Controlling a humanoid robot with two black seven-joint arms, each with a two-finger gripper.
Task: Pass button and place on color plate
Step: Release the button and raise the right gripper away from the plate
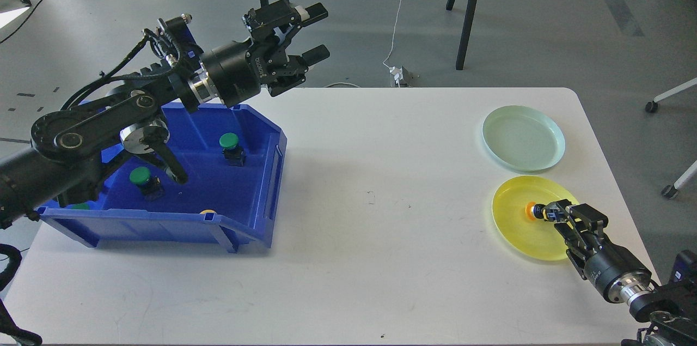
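My right gripper (546,211) is shut on a yellow-capped button (530,210) and holds it low over the middle of the yellow plate (512,226) at the table's right. Whether the button touches the plate I cannot tell. A pale green plate (523,138) lies behind the yellow one. My left gripper (312,31) is open and empty, raised above the back right corner of the blue bin (256,215). In the bin lie three green buttons (229,141) (140,176) and a partly hidden yellow one (207,211).
The blue bin stands on the left part of the white table (370,199). Black tripod legs (468,13) stand on the floor behind the table. A white cable and plug lie on the floor at the back.
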